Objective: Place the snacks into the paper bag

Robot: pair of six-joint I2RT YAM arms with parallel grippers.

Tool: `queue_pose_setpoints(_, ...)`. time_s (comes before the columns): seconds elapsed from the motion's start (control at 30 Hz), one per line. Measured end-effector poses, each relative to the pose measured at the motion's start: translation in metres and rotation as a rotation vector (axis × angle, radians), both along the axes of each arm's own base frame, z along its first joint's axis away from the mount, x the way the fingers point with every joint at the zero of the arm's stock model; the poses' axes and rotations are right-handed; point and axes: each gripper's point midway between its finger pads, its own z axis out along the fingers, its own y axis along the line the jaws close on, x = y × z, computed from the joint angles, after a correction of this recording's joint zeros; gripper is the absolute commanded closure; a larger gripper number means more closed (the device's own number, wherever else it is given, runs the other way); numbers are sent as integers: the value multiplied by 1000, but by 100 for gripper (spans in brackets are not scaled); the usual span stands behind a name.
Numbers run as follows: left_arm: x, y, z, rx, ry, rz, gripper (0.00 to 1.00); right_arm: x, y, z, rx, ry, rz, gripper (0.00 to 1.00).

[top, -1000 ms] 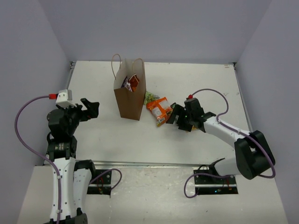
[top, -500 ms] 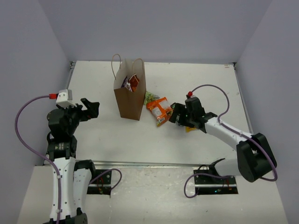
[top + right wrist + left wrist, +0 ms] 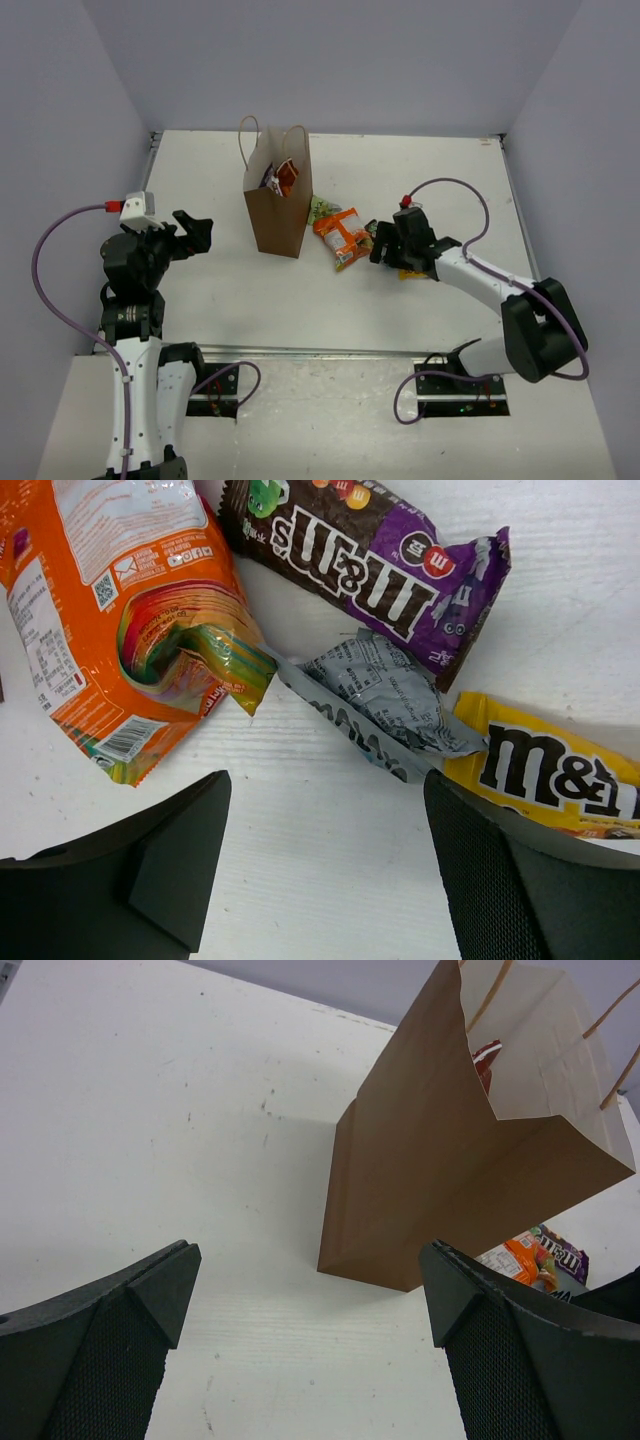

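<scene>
Hovering low over the loose packets, the right tool [image 3: 320, 875] has its jaws spread wide and grips nothing. In its wrist view four snacks lie on the table [image 3: 330, 810]. An orange packet [image 3: 120, 610] fills the upper left and a brown-and-purple candy packet [image 3: 370, 550] runs across the top. A crumpled grey wrapper [image 3: 385, 705] sits in the middle, touching the candy packet and lapping the yellow packet [image 3: 540, 770] at lower right.

From above, a green packet [image 3: 320, 208] shows just beside the paper bag [image 3: 277, 220]. The bag stands upright in the upper middle of the frame, with a red packet [image 3: 286, 178] inside its open mouth. The left tool [image 3: 195, 232], likewise released and empty, hangs well apart at the bag's left.

These packets look light, soft and glossy, so probably slippery under a pinch. A flat sealed edge or a crimped corner should hold better than a puffed face. The orange one seems full of air and may squirm, and its folded lower corner, nearest the jaws, offers a firmer bite. The bag is thin paper and likely easy to tip, so a release from above its mouth seems safest.
</scene>
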Motion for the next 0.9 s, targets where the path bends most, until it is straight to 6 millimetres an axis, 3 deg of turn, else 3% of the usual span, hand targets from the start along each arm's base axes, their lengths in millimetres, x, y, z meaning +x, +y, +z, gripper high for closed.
queue_pose_setpoints(0.33, 0, 0, 0, 0, 0, 0, 0, 7, -14, 36, -13, -124, -56, 20)
queue_pose_setpoints(0.43, 0, 0, 0, 0, 0, 0, 0, 7, -15, 28, -27, -100, -57, 20)
queue_pose_setpoints(0.57, 0, 0, 0, 1, 0, 0, 0, 7, -14, -2, -70, -10, -53, 25)
queue_pose_setpoints(0.6, 0, 0, 0, 0, 0, 0, 0, 7, -14, -9, -79, 13, -54, 31)
queue_pose_setpoints(0.63, 0, 0, 0, 0, 0, 0, 0, 7, -13, -16, -90, 35, -54, 67)
queue_pose_setpoints(0.67, 0, 0, 0, 0, 0, 0, 0, 7, -13, -22, -97, 55, -50, 92)
queue_pose_setpoints(0.7, 0, 0, 0, 0, 0, 0, 0, 6, -11, -28, -97, 75, -48, 100)
queue_pose_setpoints(0.8, 0, 0, 0, 0, 0, 0, 0, 6, -6, -33, -79, 100, -44, 100)
queue_pose_setpoints(0.9, 0, 0, 0, 0, 0, 0, 0, 5, -2, -23, -46, 80, -36, 100)
